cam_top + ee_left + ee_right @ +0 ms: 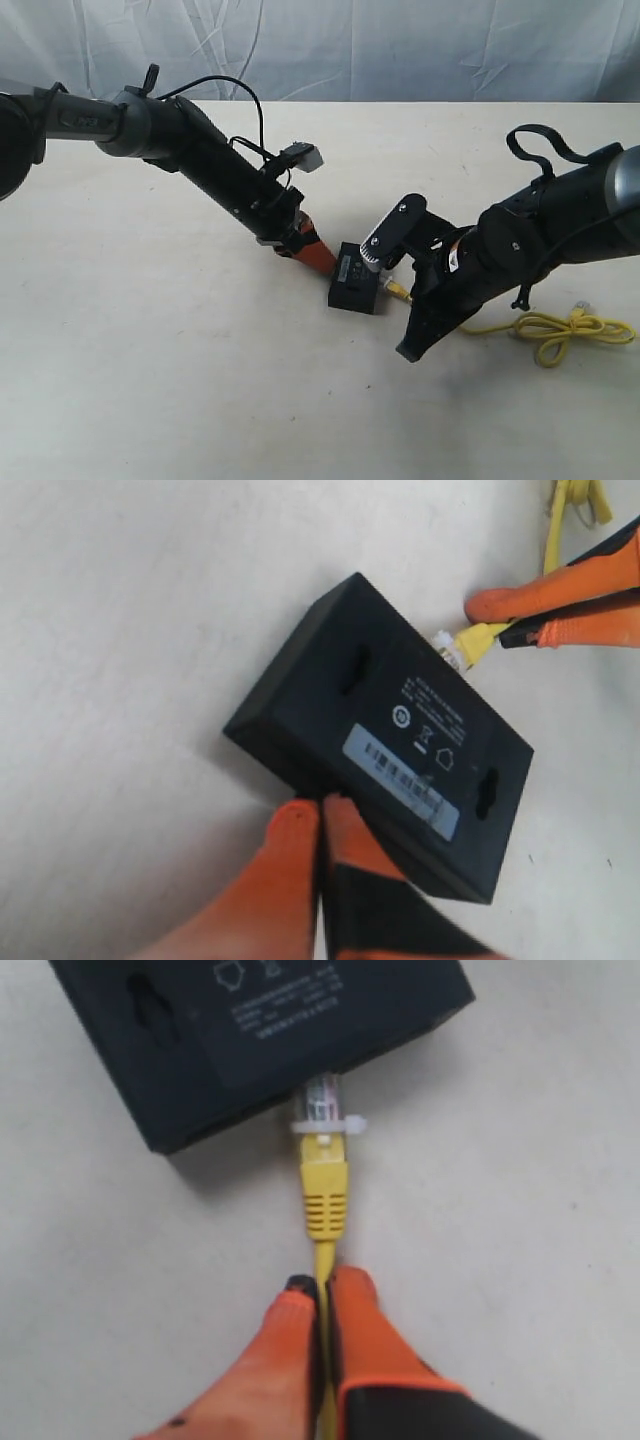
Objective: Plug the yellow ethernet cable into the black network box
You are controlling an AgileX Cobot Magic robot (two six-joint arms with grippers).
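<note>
The black network box (357, 279) lies flat mid-table, label side up (402, 777). My left gripper (321, 813) is shut, its orange fingertips (327, 262) pressed together against the box's near edge with nothing between them. My right gripper (322, 1288) is shut on the yellow ethernet cable (325, 1260) just behind its yellow boot (324, 1188). The clear plug (322, 1103) points straight at the box (250, 1030), its tip meeting the side wall; how deep it sits cannot be told. In the left wrist view the plug (462, 646) shows at the box's far side.
The remainder of the cable lies in a loose knotted loop (566, 328) on the pale table (180, 380) at the right, its other plug (584, 305) beside it. A white cloth backdrop (400, 45) hangs behind the table's far edge.
</note>
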